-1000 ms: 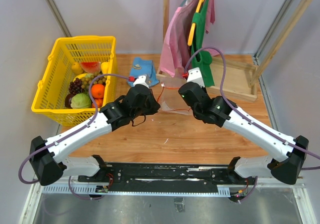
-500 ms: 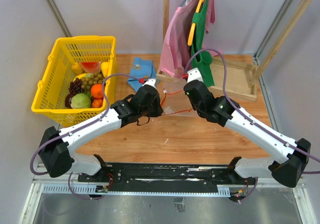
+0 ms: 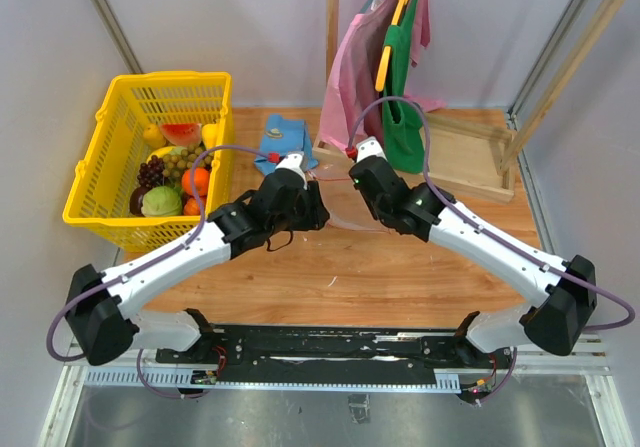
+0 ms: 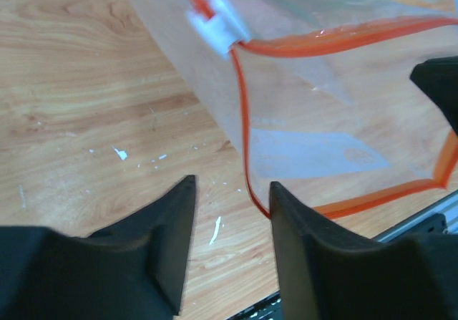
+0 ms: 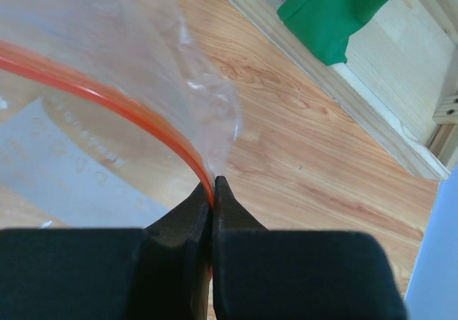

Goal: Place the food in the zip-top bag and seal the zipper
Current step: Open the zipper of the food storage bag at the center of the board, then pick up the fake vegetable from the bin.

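Observation:
The clear zip-top bag [image 4: 308, 127] hangs just above the wooden table between my two grippers [image 3: 335, 207]. Its red zipper [image 4: 243, 105] runs down from a white slider [image 4: 218, 23] and curves past the inside of my left gripper's right finger. The left gripper [image 4: 230, 191] is open, with the red zipper and bare table between its fingers. My right gripper [image 5: 213, 184] is shut on the zipper strip [image 5: 107, 98] at the bag's other edge. The food [image 3: 175, 172] lies in the yellow basket [image 3: 95, 182]: an orange, a green piece, grapes and a watermelon slice.
A blue folded cloth [image 3: 283, 137] lies behind the left gripper. A wooden rack base [image 3: 465, 162] with pink and green garments [image 3: 385, 57] hanging over it stands at the back right. Small white scraps [image 4: 215, 228] dot the table.
My left gripper has opened and let go of the bag's edge. The right gripper, still shut on the zipper, has shifted left and down.

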`<state>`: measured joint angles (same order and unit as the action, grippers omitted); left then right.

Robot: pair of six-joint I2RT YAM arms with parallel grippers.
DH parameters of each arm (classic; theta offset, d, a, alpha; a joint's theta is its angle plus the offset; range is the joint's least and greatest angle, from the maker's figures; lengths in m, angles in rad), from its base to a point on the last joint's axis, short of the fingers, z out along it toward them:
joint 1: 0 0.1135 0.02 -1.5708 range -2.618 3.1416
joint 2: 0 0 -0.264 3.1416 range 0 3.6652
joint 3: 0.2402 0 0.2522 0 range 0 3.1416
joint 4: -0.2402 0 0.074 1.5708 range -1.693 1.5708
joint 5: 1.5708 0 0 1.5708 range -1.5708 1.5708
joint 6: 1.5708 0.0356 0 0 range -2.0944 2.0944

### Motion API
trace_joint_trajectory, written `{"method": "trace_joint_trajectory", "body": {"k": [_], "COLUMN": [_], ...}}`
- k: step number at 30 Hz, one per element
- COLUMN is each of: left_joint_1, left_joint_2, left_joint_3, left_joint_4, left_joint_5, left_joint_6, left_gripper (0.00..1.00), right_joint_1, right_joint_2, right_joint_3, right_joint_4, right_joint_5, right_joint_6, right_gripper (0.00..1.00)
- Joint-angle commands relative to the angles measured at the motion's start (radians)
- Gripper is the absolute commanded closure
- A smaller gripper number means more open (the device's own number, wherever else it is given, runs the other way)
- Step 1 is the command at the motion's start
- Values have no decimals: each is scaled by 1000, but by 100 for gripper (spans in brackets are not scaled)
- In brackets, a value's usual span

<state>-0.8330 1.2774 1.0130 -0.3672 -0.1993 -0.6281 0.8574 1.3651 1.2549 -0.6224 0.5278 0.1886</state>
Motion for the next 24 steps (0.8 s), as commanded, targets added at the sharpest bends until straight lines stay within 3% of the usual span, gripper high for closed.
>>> {"method": "trace_joint_trajectory", "body": {"k": [1,12,19,24], "left_joint_1": [16,63,220,400], "left_joint_2": [-91,-208,-200,-198], "left_joint_3": [32,194,330,373], "left_joint_4": [6,-210,-400,-472], "left_joint_5": [-64,-245,-344,-349], "left_joint_6": [24,123,189,246], "left_gripper": [46,16,4,1], "right_joint_1": [17,48,49,49], "right_joint_2": [15,79,72,71], "right_joint_3": [56,113,100,95], "right_joint_4": [-35,-127,-101,-104], "right_joint_5": [86,181,162,162], "right_joint_6": [6,40,29,25], "right_gripper": [99,99,99,99]}}
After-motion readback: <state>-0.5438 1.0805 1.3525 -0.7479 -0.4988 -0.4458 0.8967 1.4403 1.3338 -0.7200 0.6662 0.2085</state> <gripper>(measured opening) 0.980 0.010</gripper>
